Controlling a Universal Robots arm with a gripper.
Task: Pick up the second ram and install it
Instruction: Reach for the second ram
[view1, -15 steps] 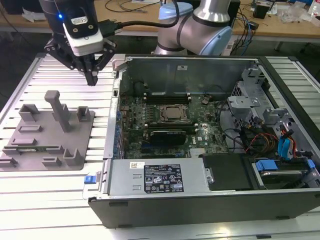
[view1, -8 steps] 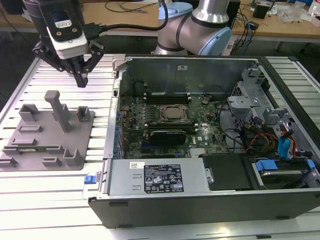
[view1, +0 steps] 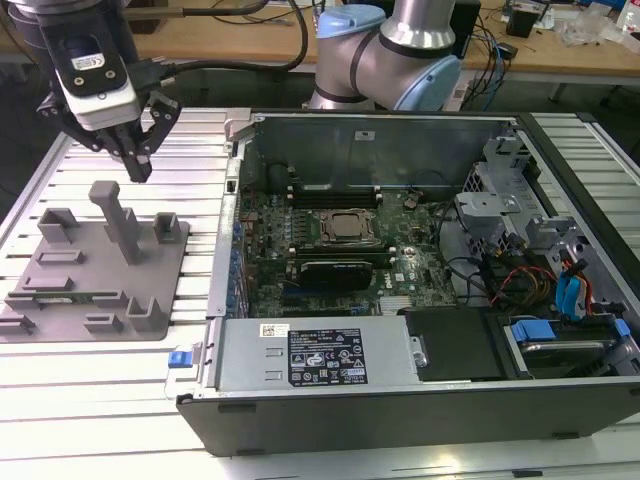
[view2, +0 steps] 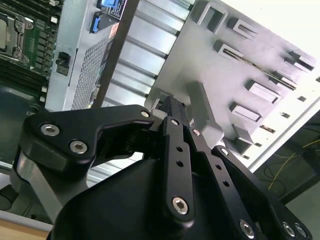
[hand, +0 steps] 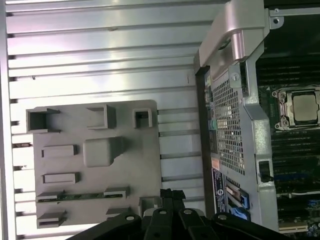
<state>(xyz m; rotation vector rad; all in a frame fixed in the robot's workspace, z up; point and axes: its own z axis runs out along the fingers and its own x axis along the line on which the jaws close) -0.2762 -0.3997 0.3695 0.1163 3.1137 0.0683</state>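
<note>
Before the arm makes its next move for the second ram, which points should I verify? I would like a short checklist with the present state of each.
1. Pincer empty: ok, it holds nothing.
2. Pincer opened for a grasp: not ok, it is shut.
3. Second ram seated in the grey fixture plate: ok, it lies in its slot.
4. Pincer at the ram: not ok, it hangs above the plate, apart from the strip.
5. Computer case open: ok, its inside is exposed.
6. Free slot on the motherboard: cannot tell.
</note>
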